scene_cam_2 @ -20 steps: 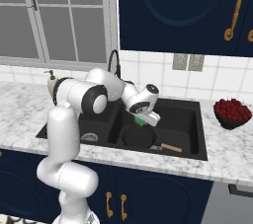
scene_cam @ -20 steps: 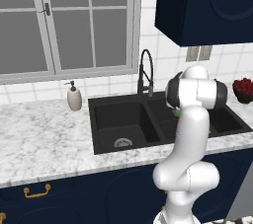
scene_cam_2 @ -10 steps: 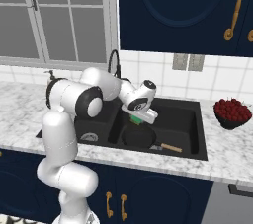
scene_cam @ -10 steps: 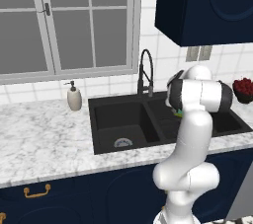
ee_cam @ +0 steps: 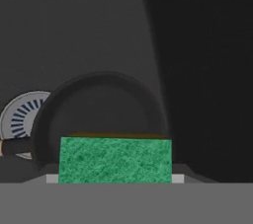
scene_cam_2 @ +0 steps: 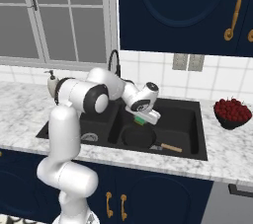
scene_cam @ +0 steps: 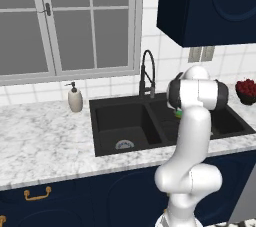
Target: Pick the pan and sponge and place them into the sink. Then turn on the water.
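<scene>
The sponge (ee_cam: 115,160) shows a mottled green face with a thin yellow-brown edge above it. The pan (scene_cam_2: 140,137) is black with a light-brown wooden handle. The sink (scene_cam: 107,118) is black, its drain (ee_cam: 22,115) silvery grey with dark slots, and the faucet (scene_cam: 147,73) is black. The worktop (scene_cam: 40,141) is white marble veined in grey. The cabinets (scene_cam_2: 188,6) are navy with gold handles. The soap bottle (scene_cam: 75,98) is beige. The bowl (scene_cam_2: 231,113) holds dark red fruit.

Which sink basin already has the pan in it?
The right-hand basin of the sink, nearest the bowl of red fruit. The pan lies on its floor; the other basin, by the soap bottle, shows only its drain.
</scene>
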